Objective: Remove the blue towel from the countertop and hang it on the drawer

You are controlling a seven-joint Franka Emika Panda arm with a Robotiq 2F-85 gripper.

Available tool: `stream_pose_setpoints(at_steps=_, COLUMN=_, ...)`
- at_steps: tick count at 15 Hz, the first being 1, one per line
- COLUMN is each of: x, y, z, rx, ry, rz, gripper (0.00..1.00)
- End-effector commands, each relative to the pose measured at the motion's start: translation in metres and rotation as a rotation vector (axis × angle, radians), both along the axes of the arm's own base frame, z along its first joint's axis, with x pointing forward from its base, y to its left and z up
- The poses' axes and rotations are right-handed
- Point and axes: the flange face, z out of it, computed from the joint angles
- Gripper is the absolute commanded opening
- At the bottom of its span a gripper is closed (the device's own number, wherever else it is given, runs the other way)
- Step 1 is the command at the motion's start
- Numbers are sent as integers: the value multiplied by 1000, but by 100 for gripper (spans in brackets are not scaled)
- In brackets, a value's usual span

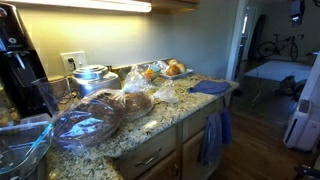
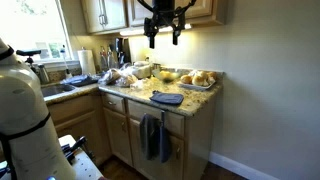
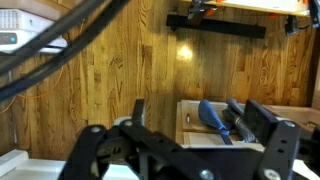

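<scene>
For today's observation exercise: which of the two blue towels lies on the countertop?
The small blue towel, near the countertop corner; the longer towel hangs on the cabinet front below it.

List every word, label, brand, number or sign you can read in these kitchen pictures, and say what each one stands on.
No text can be read in any view.
Black appliance: any marking is too dark and small to read.
Food bags: no print can be made out.
Wall outlet: plain, no lettering visible.
Gripper: no label shows, and none in the wrist view either.
</scene>
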Motion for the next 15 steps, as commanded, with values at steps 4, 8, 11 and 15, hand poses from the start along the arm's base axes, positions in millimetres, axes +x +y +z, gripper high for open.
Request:
stream_pose_setpoints(at_steps=4, x=0, y=0, z=0, rx=0, ry=1, rz=0, gripper=100)
stream_pose_setpoints(at_steps=8, x=17, y=4, z=-10, rx=-8, ry=-64, rz=28, gripper=100)
stream_pose_setpoints(at_steps=11, x=46, y=16, z=-26, rx=-32, ry=-119, rz=86, gripper=100)
stream_pose_setpoints(at_steps=15, x=90, y=49, z=-60, rx=-42, ry=-142, rz=208, gripper=100)
